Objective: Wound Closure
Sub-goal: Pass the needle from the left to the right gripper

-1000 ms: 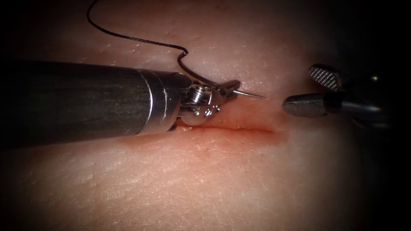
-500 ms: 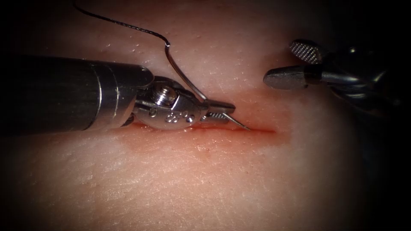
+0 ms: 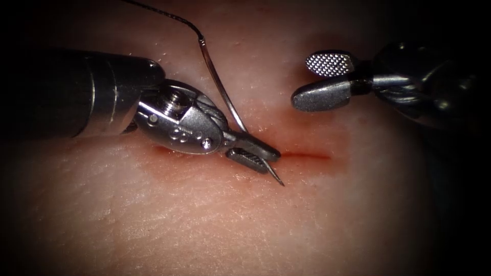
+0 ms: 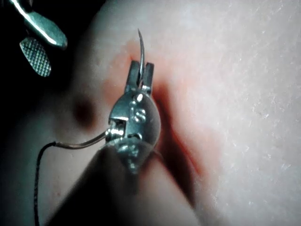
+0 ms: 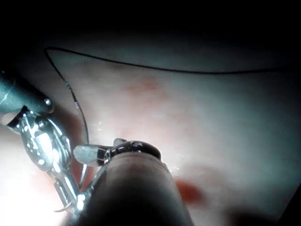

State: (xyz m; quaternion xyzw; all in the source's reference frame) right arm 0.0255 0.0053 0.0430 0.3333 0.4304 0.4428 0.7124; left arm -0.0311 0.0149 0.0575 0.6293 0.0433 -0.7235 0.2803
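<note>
The curved needle [image 3: 232, 110] is clamped near its pointed end by the left tool [image 3: 253, 152], its tip lying just past the jaws over the tissue [image 3: 204, 220] beside the cut [image 3: 307, 155], not visibly entered. The black thread [image 3: 163, 13] trailing from its rear end is cut off at the frame's edge. The right tool [image 3: 325, 79] is held apart from it, jaws parted and empty.

Pale pink tissue [image 3: 215, 230] with a red cut [image 3: 307, 155]; silver needle [image 3: 225, 97] on black thread [image 3: 163, 13]; grey steel right tool [image 3: 327, 79], one jaw face cross-hatched.

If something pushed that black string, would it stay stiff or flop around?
Probably floppy: the thread lies in loose curves across the tissue. It looks thin, so likely very light. The needle it trails from, held by the left end effector, looks stiff.
</note>
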